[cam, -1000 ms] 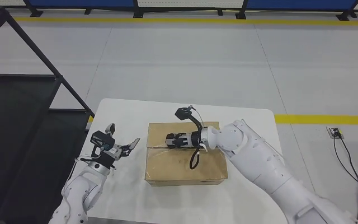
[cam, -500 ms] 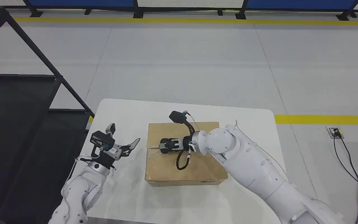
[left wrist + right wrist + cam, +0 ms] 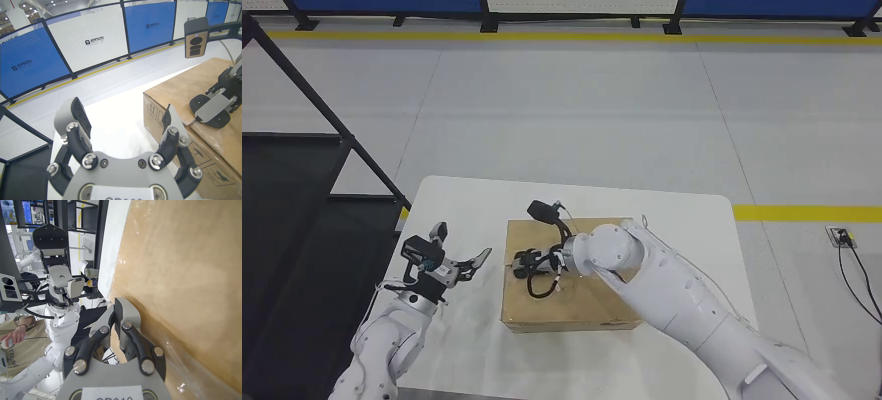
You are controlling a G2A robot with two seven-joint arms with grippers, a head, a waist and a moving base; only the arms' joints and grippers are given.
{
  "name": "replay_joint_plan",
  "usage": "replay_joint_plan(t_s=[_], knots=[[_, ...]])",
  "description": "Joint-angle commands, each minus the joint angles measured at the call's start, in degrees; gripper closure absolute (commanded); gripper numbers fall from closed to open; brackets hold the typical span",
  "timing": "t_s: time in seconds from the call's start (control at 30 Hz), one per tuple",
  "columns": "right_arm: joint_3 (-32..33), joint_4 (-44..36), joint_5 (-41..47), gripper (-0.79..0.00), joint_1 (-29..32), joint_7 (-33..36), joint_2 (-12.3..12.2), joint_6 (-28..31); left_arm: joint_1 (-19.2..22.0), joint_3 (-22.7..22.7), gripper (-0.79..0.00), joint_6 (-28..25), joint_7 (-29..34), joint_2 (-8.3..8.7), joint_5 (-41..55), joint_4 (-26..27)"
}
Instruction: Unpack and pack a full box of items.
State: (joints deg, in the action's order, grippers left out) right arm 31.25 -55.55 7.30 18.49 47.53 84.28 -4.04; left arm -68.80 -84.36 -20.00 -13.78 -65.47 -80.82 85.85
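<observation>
A closed cardboard box [image 3: 582, 305] sits mid-table, its top seam sealed with clear tape [image 3: 209, 132]. My right gripper [image 3: 514, 264] lies flat on the box top at the end nearest the left arm, shut, with its fingertips at the taped seam by the edge; the right wrist view shows its pads [image 3: 118, 311] together against the box [image 3: 179, 275]. I see nothing held between them. My left gripper [image 3: 464, 242] hovers over the table just beside that end of the box, open and empty [image 3: 122, 106]. From there the box [image 3: 189, 83] and the right gripper [image 3: 209, 111] are close ahead.
The white table [image 3: 682, 215] has bare surface all round the box. A black metal frame [image 3: 302, 200] stands beside the table on the left arm's side. Printed side panels of the box [image 3: 204, 166] face the left gripper.
The right gripper has slid along the box top toward the end near the left arm, reaching the edge. The left arm has stayed put, still open.
</observation>
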Motion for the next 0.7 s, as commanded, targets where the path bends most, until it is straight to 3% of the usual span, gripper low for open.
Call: replay_joint_plan(t_s=[0.0,0.3,0.67], knots=[[-0.1,0.2,-0.2,0.0,-0.1,-0.1,0.4,0.2,0.0,0.1,-0.785,0.0,0.0,0.0,-0.1,0.0],[1.9,0.2,-2.4,0.0,0.5,1.2,0.2,1.5,0.1,0.4,-0.785,-0.3,0.4,0.04,-0.6,0.4],[9.6,-6.8,-7.6,0.0,5.9,3.8,-4.0,-1.9,1.0,1.9,-0.785,-1.1,0.6,-0.07,-1.3,0.1]])
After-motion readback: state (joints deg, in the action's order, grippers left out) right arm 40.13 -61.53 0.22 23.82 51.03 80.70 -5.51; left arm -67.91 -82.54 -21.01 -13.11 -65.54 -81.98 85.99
